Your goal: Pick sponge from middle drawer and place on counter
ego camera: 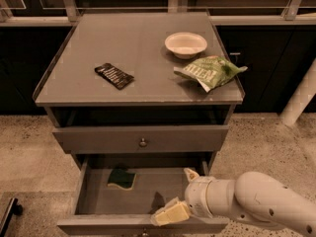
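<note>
The sponge lies flat in the far left part of the open drawer, close under the shut drawer front above it. The pincer hangs over the drawer's near right side, well apart from the sponge. Its two pale fingers are spread and hold nothing.

From where I stand, the reach is the risky bit. To get to the sponge the pincer must travel left and towards the far wall, and the upper front overhangs that spot. A steep descent could knock the wrist against it.

The lower finger sits just above the drawer's near wall, so a careless sweep could catch that edge and shove the drawer inwards, hiding the sponge.

The sponge is thin and low. Fingers that close too high would skim over it or push it against the far wall.

On the table, a wrapper, bowl and bag take up space, so a loose drop could land on one of them.
</note>
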Controlling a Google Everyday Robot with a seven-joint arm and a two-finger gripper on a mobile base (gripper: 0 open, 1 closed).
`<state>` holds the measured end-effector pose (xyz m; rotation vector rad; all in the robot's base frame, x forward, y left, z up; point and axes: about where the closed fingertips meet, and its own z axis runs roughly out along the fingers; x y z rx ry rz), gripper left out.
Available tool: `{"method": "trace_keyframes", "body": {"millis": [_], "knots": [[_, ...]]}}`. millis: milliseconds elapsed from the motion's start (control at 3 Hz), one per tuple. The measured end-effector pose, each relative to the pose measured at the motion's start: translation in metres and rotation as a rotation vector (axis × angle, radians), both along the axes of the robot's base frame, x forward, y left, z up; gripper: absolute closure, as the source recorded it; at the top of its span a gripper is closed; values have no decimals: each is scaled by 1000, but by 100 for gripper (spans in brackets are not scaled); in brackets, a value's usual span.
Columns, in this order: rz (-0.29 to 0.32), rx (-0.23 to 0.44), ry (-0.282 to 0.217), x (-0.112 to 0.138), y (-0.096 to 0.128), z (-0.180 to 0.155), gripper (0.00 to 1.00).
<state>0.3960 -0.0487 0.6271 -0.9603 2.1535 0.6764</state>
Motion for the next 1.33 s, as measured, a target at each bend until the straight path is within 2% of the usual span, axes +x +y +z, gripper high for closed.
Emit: {"method": "trace_keyframes", "body": {"millis": [333, 667, 1000, 1333], "knots": [[-32, -4, 1, 8, -2, -15, 0], [-52, -6, -94, 46, -13, -36, 0], [-36, 38, -175, 88, -21, -61, 0], [-46, 65, -168, 94, -20, -71, 0]]}}
